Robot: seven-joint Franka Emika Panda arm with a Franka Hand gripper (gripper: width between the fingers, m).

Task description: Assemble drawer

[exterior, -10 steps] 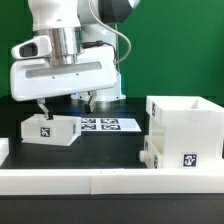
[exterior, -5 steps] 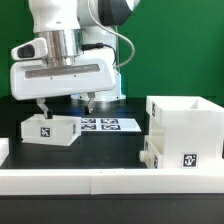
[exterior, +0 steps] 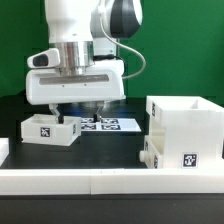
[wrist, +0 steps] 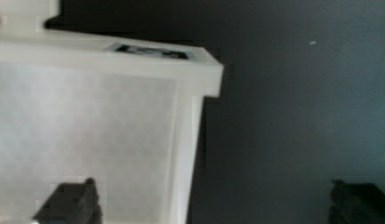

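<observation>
A small white tray (exterior: 50,129) with a square tag lies on the black table at the exterior view's left. It fills one side of the wrist view (wrist: 100,120). My gripper (exterior: 77,117) hangs just above the tray's right end and is open and empty. In the wrist view the gripper (wrist: 212,205) has one finger (wrist: 68,200) over the tray and the other over bare table. The tall white shell (exterior: 186,122) stands at the right. A second tagged tray (exterior: 172,157) sits at its foot; I cannot tell whether it is inside.
The marker board (exterior: 108,125) lies flat behind the tray, partly under the gripper. A low white border rail (exterior: 100,180) runs along the front, with a short rail piece (exterior: 3,150) at the left edge. A green wall stands behind.
The hand has shifted toward the exterior view's right and come lower, so its fingers now hang by the tray's right end. The tray and shell have not moved.
</observation>
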